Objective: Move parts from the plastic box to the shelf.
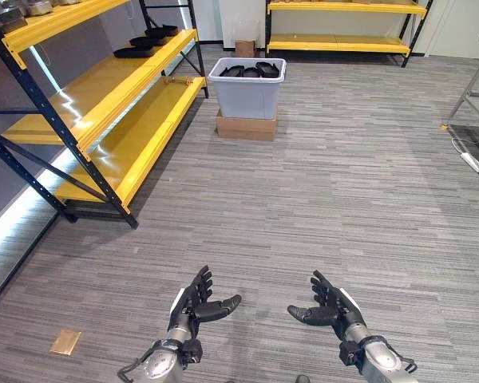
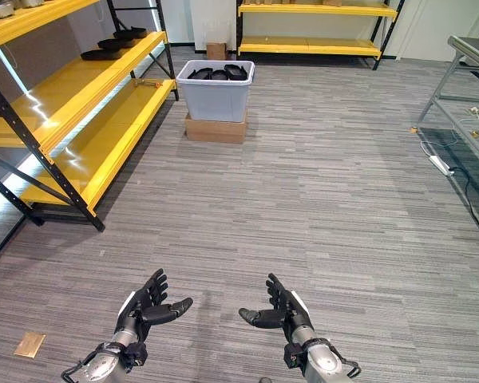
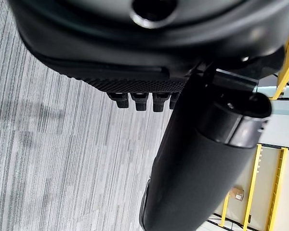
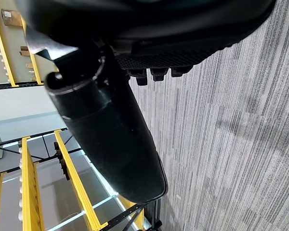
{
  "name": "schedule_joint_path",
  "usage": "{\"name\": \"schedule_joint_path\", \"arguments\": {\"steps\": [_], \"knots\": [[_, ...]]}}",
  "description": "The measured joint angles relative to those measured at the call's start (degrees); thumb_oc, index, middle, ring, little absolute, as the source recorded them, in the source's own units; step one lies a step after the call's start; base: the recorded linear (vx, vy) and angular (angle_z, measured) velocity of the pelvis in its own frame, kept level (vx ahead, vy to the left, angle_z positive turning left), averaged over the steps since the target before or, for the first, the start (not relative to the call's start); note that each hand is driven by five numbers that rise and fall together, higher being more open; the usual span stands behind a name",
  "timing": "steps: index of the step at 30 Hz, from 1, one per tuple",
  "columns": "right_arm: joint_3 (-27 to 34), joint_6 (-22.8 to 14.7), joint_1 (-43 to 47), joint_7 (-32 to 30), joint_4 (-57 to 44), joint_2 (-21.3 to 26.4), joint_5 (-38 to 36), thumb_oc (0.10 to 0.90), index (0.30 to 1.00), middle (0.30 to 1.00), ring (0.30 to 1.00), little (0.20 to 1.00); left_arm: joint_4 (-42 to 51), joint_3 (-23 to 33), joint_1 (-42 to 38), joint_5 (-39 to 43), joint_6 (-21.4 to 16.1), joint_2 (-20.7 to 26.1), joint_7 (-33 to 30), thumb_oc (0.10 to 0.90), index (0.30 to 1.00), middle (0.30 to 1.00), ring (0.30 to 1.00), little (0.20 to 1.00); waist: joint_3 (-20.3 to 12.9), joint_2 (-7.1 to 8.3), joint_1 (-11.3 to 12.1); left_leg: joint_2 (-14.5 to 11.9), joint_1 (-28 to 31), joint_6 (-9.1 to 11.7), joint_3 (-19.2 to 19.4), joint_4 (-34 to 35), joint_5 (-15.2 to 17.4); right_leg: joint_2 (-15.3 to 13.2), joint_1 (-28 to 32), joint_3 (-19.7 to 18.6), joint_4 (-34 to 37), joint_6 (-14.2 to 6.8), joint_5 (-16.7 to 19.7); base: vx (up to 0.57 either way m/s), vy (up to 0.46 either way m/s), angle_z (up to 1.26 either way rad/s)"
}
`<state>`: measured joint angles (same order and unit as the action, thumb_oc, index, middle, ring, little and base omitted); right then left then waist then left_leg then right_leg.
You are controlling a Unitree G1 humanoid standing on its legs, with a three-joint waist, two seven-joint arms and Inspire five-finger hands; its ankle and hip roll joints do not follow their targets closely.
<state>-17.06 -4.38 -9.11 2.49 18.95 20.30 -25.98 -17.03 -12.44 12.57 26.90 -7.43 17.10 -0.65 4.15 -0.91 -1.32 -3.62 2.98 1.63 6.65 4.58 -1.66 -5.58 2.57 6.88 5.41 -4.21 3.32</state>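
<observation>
Parts (image 1: 250,70): we are seeing dark parts lying in the plastic box, filling its top; their exact shape is hard for us to make out at this range.
Plastic box (image 1: 247,92): it is sitting on a flat cardboard box (image 1: 246,126) on the grey floor (image 1: 343,199), well ahead of both hands and just beside the far end of the shelf.
Shelf (image 1: 120,96): its yellow boards are running along our left; a few dark parts (image 1: 148,40) are already lying on the far end of the middle board.
Left hand (image 1: 193,306): we are holding it low over the floor, fingers straight and spread, thumb pointing inward, gripping nothing.
Right hand (image 1: 329,306): it is mirroring the left, fingers spread, thumb inward, empty.
Second shelf (image 1: 343,24): it is standing against the far wall.
</observation>
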Motion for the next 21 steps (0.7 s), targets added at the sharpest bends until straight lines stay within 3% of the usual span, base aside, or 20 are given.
{"name": "schedule_joint_path", "arguments": {"steps": [21], "knots": [[-0.1, 0.0, 0.1, 0.0, 0.0, 0.0, 0.0, 0.9, 1.0, 1.0, 1.0, 1.0, -0.3, 1.2, 0.1, 2.1, 0.0, -0.2, 0.1, 0.9, 1.0, 1.0, 1.0, 1.0, 0.0, -0.01, 0.0, -0.2, 0.2, 0.0, -0.2, 0.0, -0.1, 0.1, 0.3, 0.1, 0.0, 0.0, 0.0, 0.0, 0.0, 0.0]]}}
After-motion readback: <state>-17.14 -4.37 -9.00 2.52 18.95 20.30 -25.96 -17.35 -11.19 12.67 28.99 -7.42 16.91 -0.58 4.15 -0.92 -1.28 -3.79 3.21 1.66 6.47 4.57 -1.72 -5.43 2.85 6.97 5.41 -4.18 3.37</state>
